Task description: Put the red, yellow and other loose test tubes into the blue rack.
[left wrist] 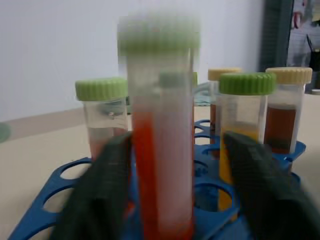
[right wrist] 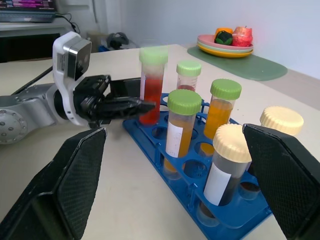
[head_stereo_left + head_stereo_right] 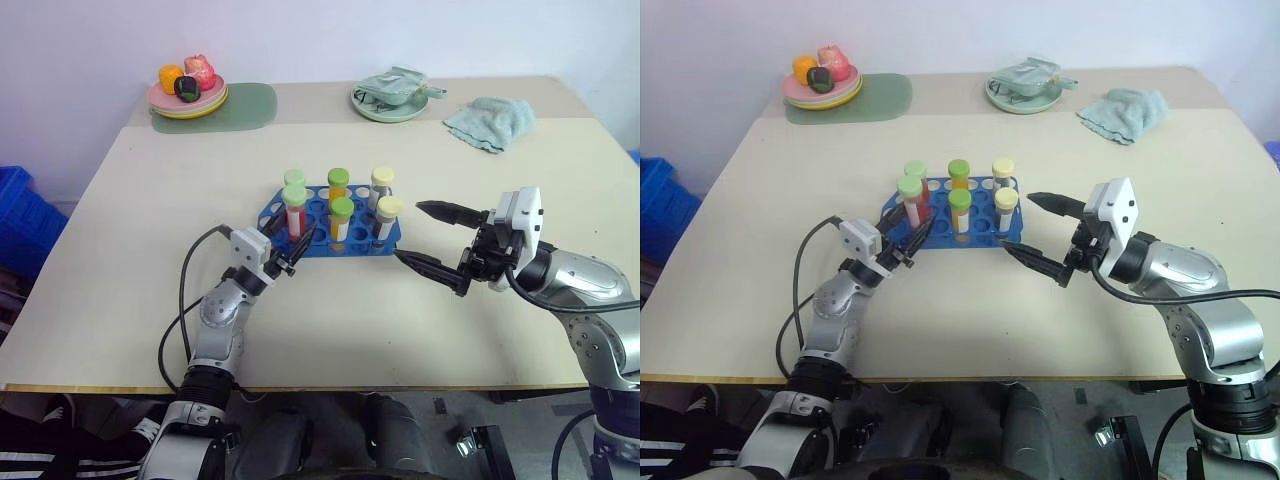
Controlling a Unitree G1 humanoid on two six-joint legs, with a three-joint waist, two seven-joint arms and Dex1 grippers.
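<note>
Standing upright in the near left corner of the blue rack [image 3: 330, 225], the red tube with a green cap [image 3: 294, 210] sits between the left hand's [image 3: 293, 252] fingers, which are spread to either side of it, released; the yellow-orange tube [image 3: 341, 218] and the dark pale-capped tube [image 3: 387, 218] also stand in the rack on the desk [image 3: 130, 230]; the right hand [image 3: 425, 236] hovers beside the rack's right end, fingers wide apart, empty.

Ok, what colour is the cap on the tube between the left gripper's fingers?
Green; the cap shows best in the left wrist view.
</note>
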